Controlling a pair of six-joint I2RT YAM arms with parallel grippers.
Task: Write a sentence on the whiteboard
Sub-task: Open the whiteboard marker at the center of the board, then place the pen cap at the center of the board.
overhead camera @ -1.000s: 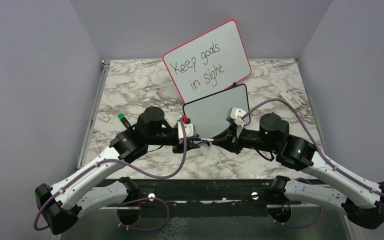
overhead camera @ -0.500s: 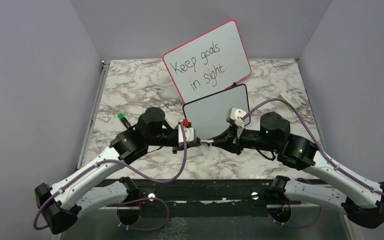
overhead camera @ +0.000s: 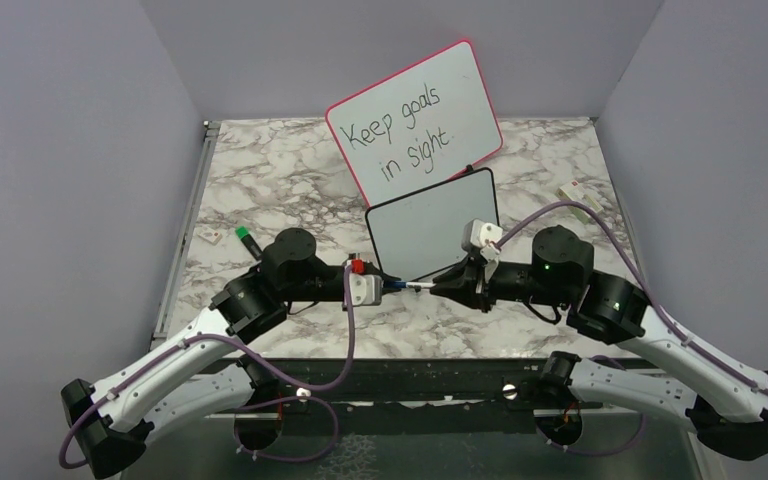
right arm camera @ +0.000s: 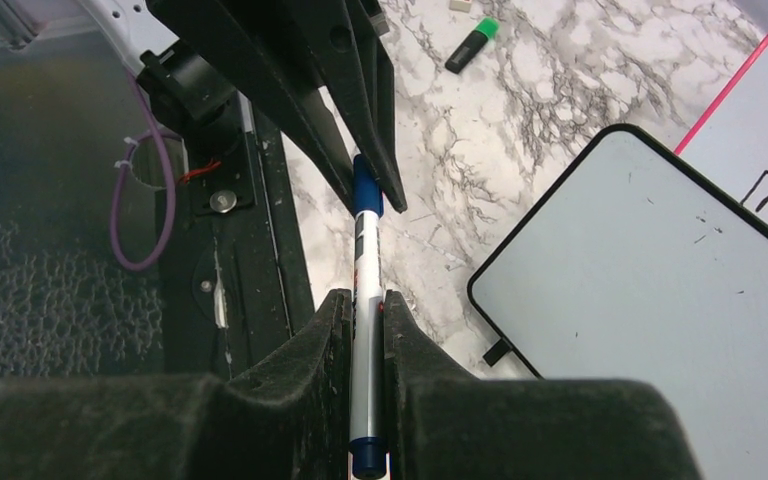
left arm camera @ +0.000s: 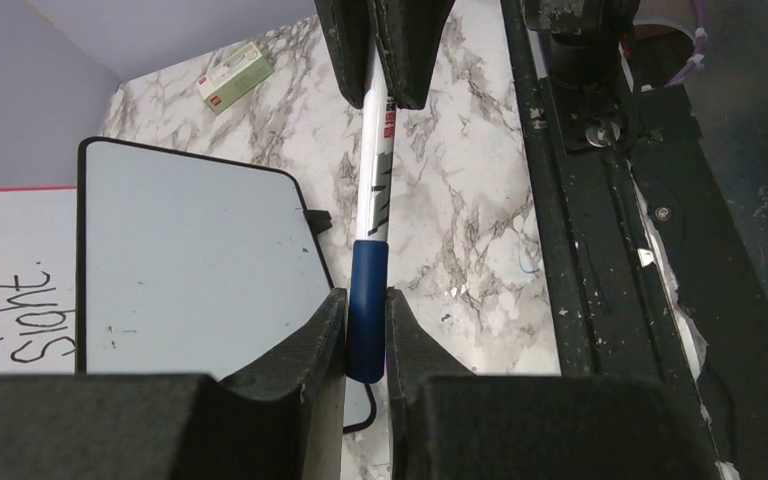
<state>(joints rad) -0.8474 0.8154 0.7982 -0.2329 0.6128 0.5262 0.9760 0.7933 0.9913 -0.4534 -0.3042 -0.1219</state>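
The whiteboard [overhead camera: 428, 222] stands on the marble counter [overhead camera: 280, 175], turned a little askew, and its white face shows only a few tiny dark specks. Neither pair of jaws touches it. From above, it sits just beyond the spot where the two pairs of jaws meet tip to tip, its near edge just behind them. In the left wrist view the whiteboard [left arm camera: 190, 260] is off to the left of the jaws, and in the right wrist view the whiteboard [right arm camera: 660, 280] is off to the right.

Between the jaws a marker [overhead camera: 412, 285] hangs level above the counter, just in front of the board. The left jaws are pinching its dark blue cap [left arm camera: 368, 300]. The right jaws are pinching the white barrel [right arm camera: 365, 270] near its back end. The marker runs in a straight line from one grip to the other.

The left arm [overhead camera: 210, 330] and right arm [overhead camera: 650, 330] reach in from either side. Behind the whiteboard leans a larger pink-framed board [overhead camera: 415, 110] with black handwriting, "Keep goals in sight." A green highlighter [overhead camera: 246, 238] lies on the left of the counter and a small box [overhead camera: 580, 196] on the right, both well apart from the jaws
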